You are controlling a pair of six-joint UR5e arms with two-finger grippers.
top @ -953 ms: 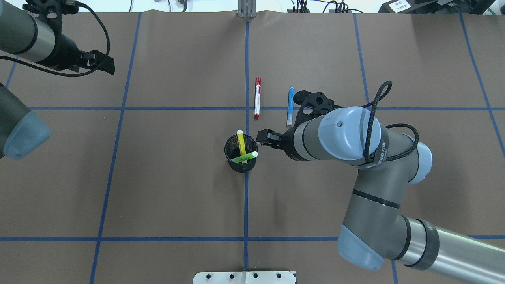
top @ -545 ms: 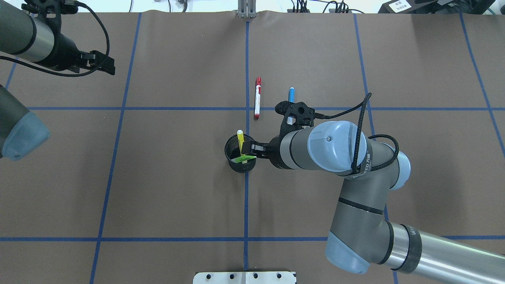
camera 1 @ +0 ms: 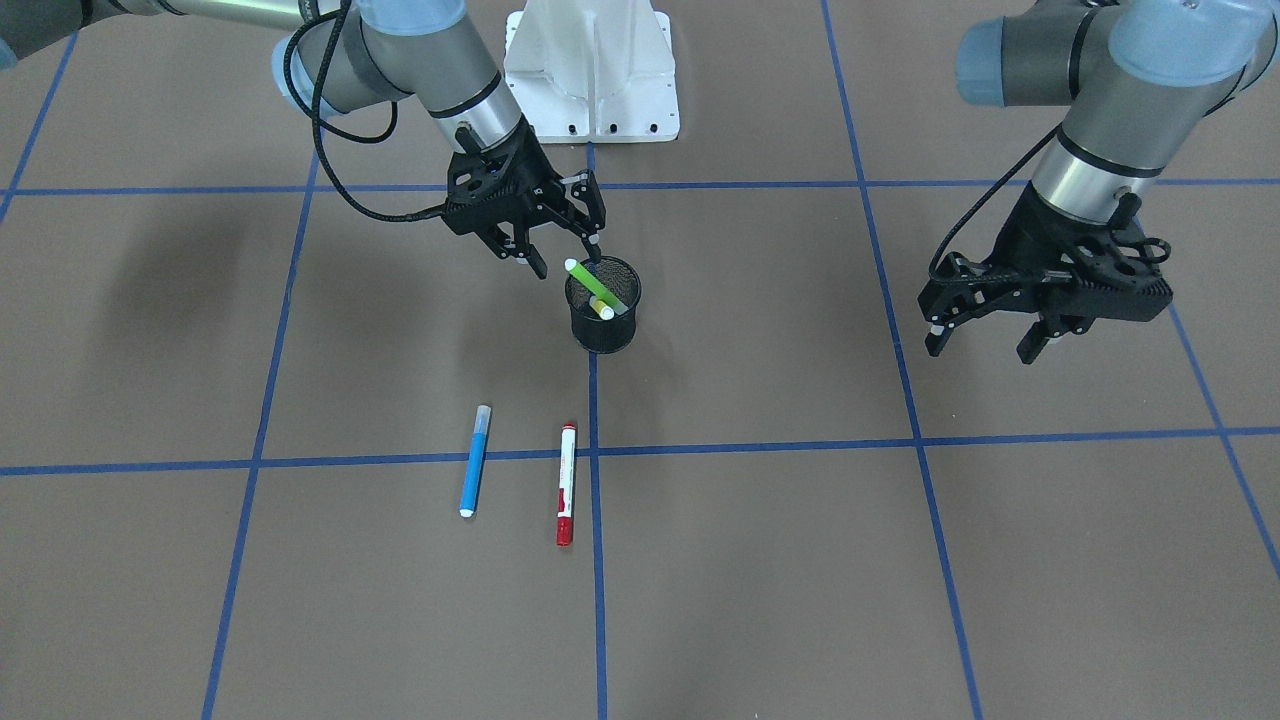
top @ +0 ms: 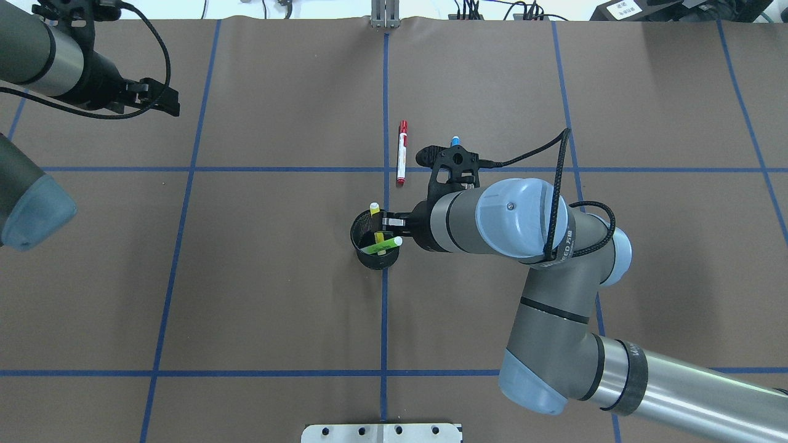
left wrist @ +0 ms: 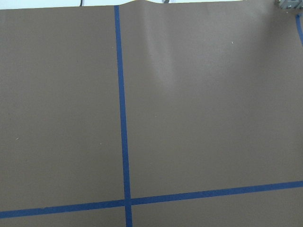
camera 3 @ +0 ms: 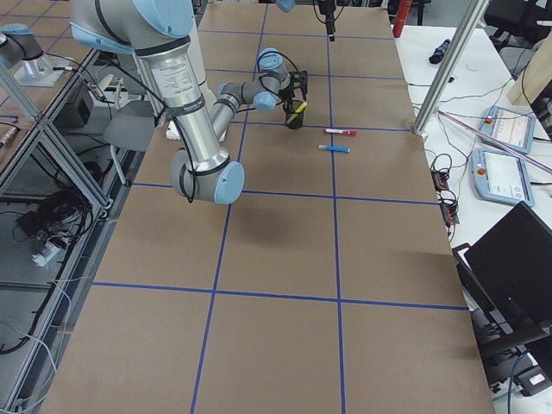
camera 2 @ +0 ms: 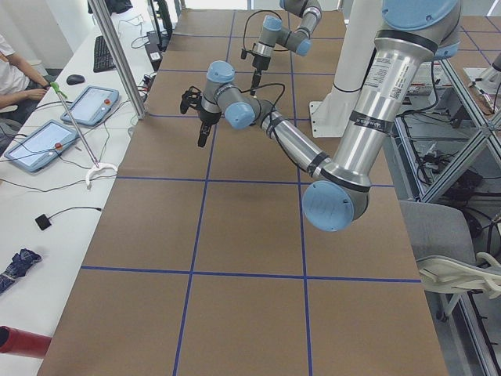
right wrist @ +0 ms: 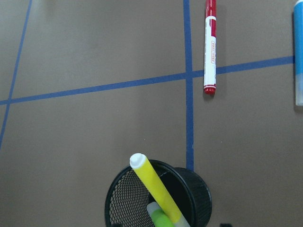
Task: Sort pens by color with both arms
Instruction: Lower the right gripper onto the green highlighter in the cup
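Yellow pen [right wrist: 155,185], green pen [camera 1: 595,286] in cup [camera 1: 603,332] (right end effector [camera 1: 568,258] spread).

You are in a robotics lab, not a home or a shop. The big table [camera 2: 235,235] is wrapped in brown paper and marked into squares with blue tape [camera 2: 196,272]. At its robot-side edge a white pedestal [camera 1: 592,70] carries a left arm [camera 2: 376,102] and a right arm [camera 3: 185,95], both industrial machines. Aluminium frame posts [camera 2: 117,55] rise at the table's far edge. Beyond that edge runs a white bench [camera 2: 23,227] with tablets [camera 2: 43,145], a keyboard [camera 2: 102,51], a laptop [camera 3: 517,259] and loose cables, and a person [camera 2: 12,66] sits there. Behind the table, open metal racks [camera 3: 65,145] hold more cabling.
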